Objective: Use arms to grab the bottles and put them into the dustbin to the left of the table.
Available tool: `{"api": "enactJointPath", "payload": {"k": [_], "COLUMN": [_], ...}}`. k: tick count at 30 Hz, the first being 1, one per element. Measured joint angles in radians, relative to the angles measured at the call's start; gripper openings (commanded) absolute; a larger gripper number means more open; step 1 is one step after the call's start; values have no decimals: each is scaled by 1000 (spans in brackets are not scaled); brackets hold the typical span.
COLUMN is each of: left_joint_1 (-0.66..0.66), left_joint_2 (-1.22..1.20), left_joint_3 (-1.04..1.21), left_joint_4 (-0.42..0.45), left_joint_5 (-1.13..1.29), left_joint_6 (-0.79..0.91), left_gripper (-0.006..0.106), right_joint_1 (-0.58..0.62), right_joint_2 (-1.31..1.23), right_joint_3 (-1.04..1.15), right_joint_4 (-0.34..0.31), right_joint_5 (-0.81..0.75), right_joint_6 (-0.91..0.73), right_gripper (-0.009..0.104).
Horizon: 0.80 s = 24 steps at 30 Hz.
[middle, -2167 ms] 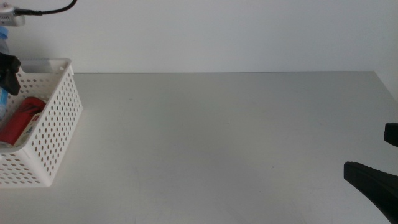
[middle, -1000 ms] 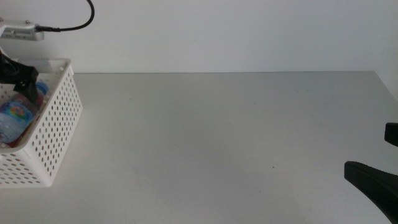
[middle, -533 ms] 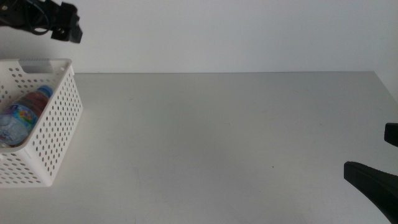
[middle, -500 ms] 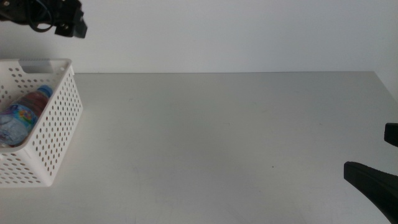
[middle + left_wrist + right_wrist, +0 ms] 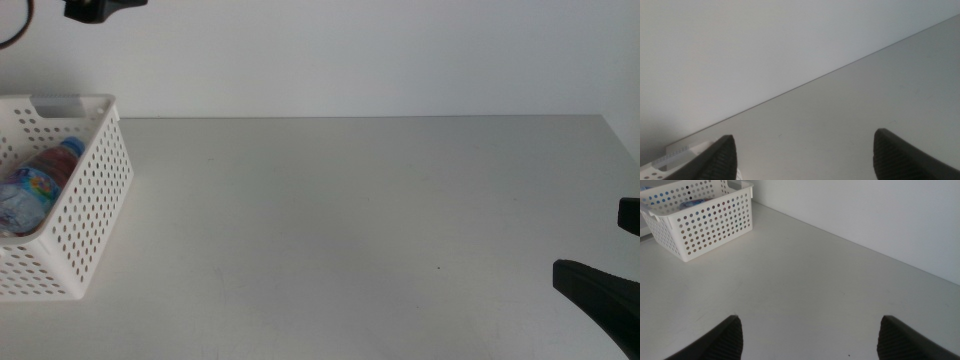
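Note:
The white perforated dustbin (image 5: pixel 85 190) stands at the table's left end, also seen as the dustbin (image 5: pixel 699 217) and a strip of its rim (image 5: pixel 682 152). Inside it lies a clear water bottle (image 5: pixel 35 185) with a blue cap (image 5: pixel 69 148); the right wrist view shows a bit of that bottle (image 5: pixel 690 203) over the wall. My left gripper (image 5: pixel 804 135) is open and empty, high above the bin; only a dark piece of the left arm (image 5: pixel 100 8) shows at the middle view's top edge. My right gripper (image 5: pixel 810 318) is open and empty, low at the table's (image 5: pixel 350 220) right front.
A plain white wall rises behind the table's far edge. Two dark fingers (image 5: pixel 600 295) of the right arm show at the middle view's right edge. The table's right edge (image 5: pixel 620 135) runs close to them.
The left gripper lowered the water bottle into the dustbin onto the red can, let go, then rose up and rightward almost out of view. The right arm has not moved.

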Motion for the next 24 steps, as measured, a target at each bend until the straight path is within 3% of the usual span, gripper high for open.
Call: {"api": "enactJointPath", "payload": {"k": [24], "left_joint_1": [0], "left_joint_2": [-51], "left_joint_3": [11], "left_joint_4": [0], "left_joint_5": [-8], "left_joint_6": [-63], "left_gripper": [94], "right_joint_1": [0], "right_joint_2": [0], "right_joint_3": [0], "right_joint_4": [0], "right_joint_5": [0], "right_joint_6": [0], "right_gripper": [78]}}
